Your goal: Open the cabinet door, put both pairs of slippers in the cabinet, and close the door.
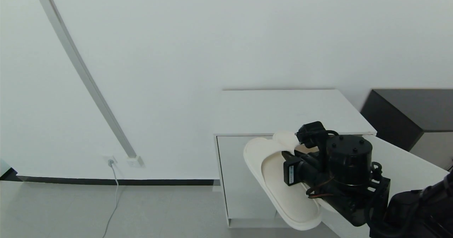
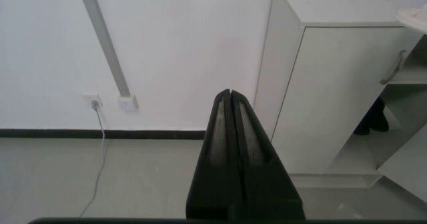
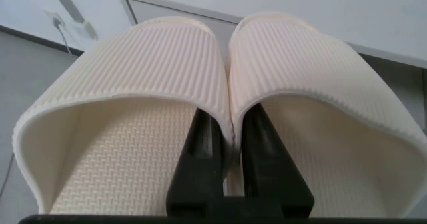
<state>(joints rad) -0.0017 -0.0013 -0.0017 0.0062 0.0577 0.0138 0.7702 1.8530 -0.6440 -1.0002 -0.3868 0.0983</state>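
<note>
Right wrist view, right tool [image 3: 228, 159] pinching cream slippers [image 3: 153, 57]; tips hidden beneath them

White wall [image 1: 212, 36], slanted grey trunking [image 1: 81, 71], socket [image 1: 110, 160] with cable [image 1: 115, 199], black skirting [image 1: 106, 181], grey floor [image 1: 53, 209], dark unit [image 1: 407, 114] right

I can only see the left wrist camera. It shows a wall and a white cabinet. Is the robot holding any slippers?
Observer: Yes. The right gripper is shut on a pair of cream slippers, pinching their inner sides together.
Operator: Where are they? Are they in the cabinet?
Observer: It seems not. In the head view they are held up in front of the cabinet, with the toes near its top front edge and the heels toward the robot.
</note>
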